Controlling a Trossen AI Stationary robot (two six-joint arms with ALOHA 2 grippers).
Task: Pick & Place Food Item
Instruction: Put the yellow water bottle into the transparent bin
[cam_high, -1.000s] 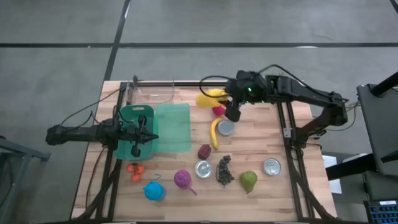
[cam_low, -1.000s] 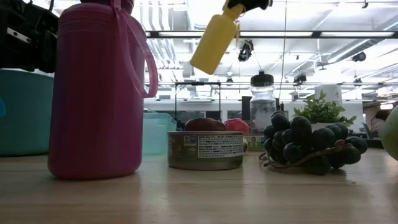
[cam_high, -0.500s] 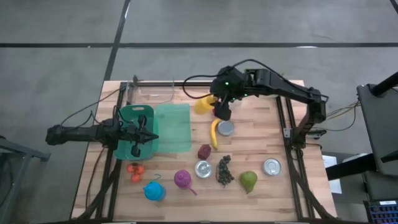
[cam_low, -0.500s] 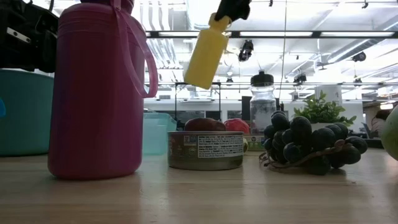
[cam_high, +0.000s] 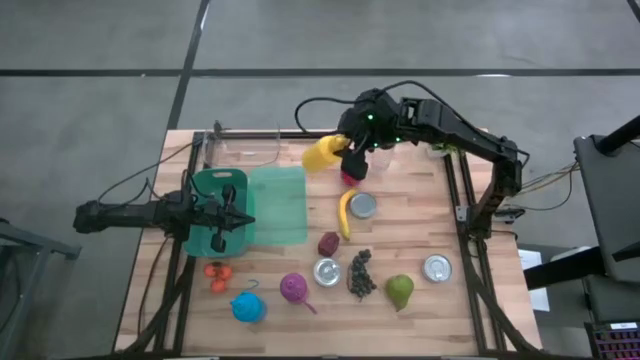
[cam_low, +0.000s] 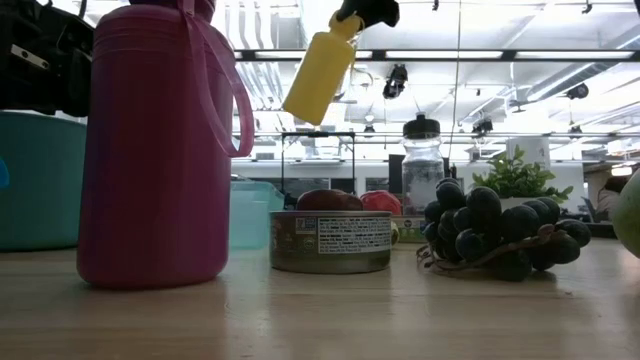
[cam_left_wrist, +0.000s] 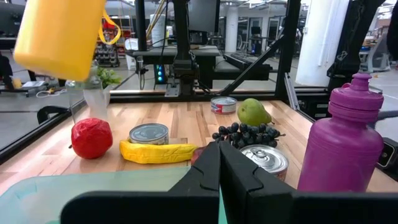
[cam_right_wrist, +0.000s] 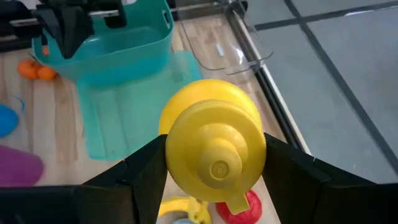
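Holding a yellow bottle (cam_high: 322, 155) aloft, your right hand (cam_high: 352, 160) pinches it by the cap end.
Your right arm reaches across the far side of the table (cam_high: 420, 235); the bottle hangs tilted, beside the teal mat (cam_high: 278, 205). Your left hand (cam_high: 236, 218), fingers pressed together, rests over the teal basket (cam_high: 205, 185).

Right arm reached across far side of desk, right gripper (cam_high: 348, 152) raised, jaws clamped on a load. Left arm low, left gripper (cam_high: 243, 219) pinched closed.
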